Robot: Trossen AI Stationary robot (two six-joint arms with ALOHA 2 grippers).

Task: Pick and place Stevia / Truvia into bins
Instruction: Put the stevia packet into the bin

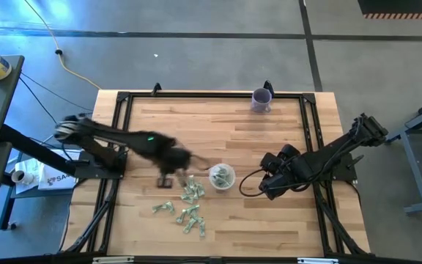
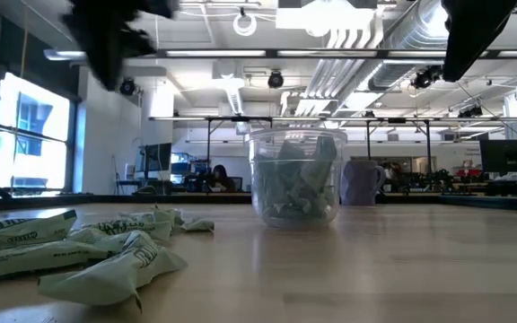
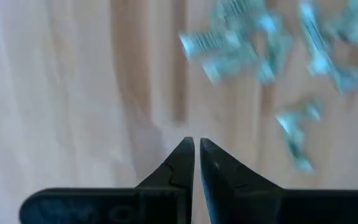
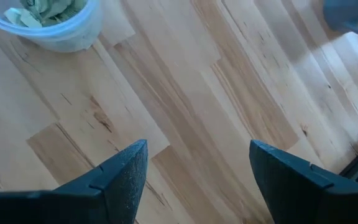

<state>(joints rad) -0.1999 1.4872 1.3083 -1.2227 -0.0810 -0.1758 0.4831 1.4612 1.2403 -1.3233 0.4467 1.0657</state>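
Pale green and white Stevia sachets (image 1: 185,204) lie scattered flat on the wooden table, near its front edge; they show blurred in the left wrist view (image 3: 272,56) and close up in the low view (image 2: 79,251). The clear cup (image 1: 222,177) stands upright right of them, with several sachets inside (image 2: 294,184). My left gripper (image 1: 165,180) hangs above the table just beyond the far edge of the sachet pile, shut and empty (image 3: 196,149). My right gripper (image 1: 267,187) waits right of the cup, open (image 4: 197,168), above bare wood.
A purple opaque cup (image 1: 261,99) stands near the table's far edge and shows behind the clear cup in the low view (image 2: 362,182). A black frame rail (image 1: 211,94) runs around the table top. Bare wood lies between the two grippers and toward the far side.
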